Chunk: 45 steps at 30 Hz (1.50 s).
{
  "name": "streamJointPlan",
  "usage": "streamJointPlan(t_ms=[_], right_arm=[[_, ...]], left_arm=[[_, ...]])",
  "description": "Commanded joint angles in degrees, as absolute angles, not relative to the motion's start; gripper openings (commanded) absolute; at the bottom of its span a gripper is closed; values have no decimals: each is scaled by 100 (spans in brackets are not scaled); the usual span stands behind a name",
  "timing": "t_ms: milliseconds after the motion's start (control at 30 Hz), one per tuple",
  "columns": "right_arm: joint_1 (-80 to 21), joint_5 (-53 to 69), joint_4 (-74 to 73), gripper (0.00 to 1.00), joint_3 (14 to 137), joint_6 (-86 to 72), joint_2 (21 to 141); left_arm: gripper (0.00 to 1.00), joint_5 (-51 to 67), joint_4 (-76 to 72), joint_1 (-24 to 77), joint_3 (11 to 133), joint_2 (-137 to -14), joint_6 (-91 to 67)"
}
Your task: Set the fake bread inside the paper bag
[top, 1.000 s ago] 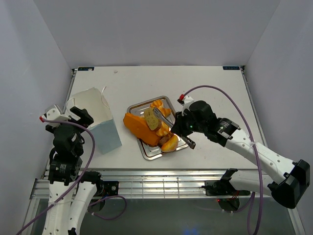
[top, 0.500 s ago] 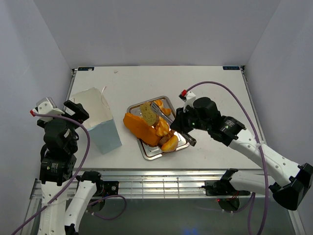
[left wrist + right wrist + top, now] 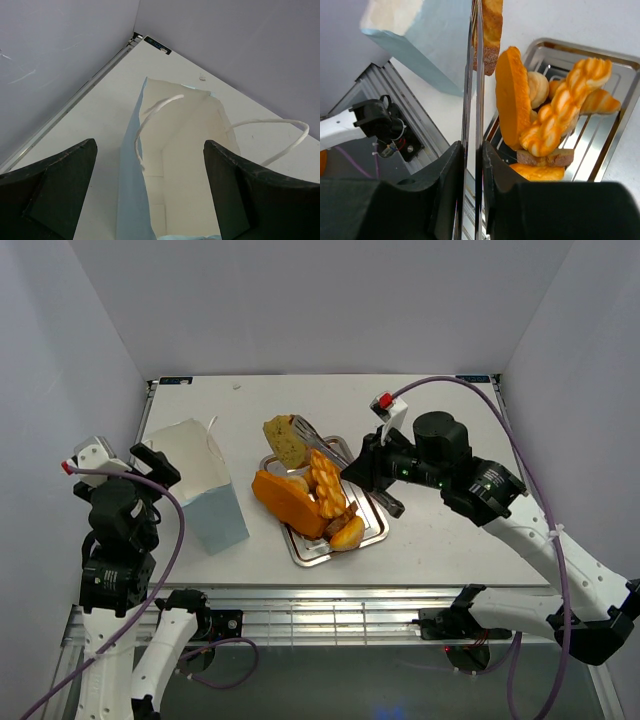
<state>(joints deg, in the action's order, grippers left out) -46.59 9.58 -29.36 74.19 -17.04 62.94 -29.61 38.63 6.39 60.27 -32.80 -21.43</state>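
Your right end effector (image 3: 300, 428) is clamped on metal tongs holding a bread slice (image 3: 284, 441), raised over the tray's (image 3: 372, 530) 11 o'clock corner. The paper bag (image 3: 218, 518) stands on the desk (image 3: 430, 410) at the tray's 9 o'clock, with your left end effector (image 3: 150, 172) spread apart above it.

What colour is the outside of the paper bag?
Pale blue; the paper bag shows best in the left wrist view.

On your white tabletop (image 3: 250, 405) the paper bag (image 3: 218, 515) stands upright at left. The silver tray (image 3: 318, 548) lies mid-table, apart.
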Motion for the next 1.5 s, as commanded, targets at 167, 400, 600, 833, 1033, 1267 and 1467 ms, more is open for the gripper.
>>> streamJointPlan(t_ms=[167, 400, 600, 833, 1033, 1267, 1467], right_arm=[[-4737, 1678, -2795, 8, 8770, -1450, 6784], [-5001, 1890, -2716, 8, 9482, -1450, 7303], [-5370, 1899, -2646, 8, 9852, -1424, 7646], [-5713, 1828, -2540, 8, 10265, -1424, 8015], [-5748, 1872, -2224, 8, 10406, -1634, 8393], [-5757, 1969, -2127, 8, 10722, -1863, 8981], [-5766, 1986, -2057, 8, 10819, -1942, 9237]], left_arm=[[98, -3340, 3727, 659, 5845, -3103, -2056], [98, -3401, 3560, 659, 5608, -2848, -2100], [98, -3313, 3358, 659, 5247, -2575, -2109], [97, -3217, 3296, 659, 4940, -2496, -2259], [97, -3295, 3173, 659, 4755, -2347, -2294], [96, -3305, 3006, 659, 4535, -1987, -2233], [95, -3287, 2927, 677, 4456, -1951, -2197]])
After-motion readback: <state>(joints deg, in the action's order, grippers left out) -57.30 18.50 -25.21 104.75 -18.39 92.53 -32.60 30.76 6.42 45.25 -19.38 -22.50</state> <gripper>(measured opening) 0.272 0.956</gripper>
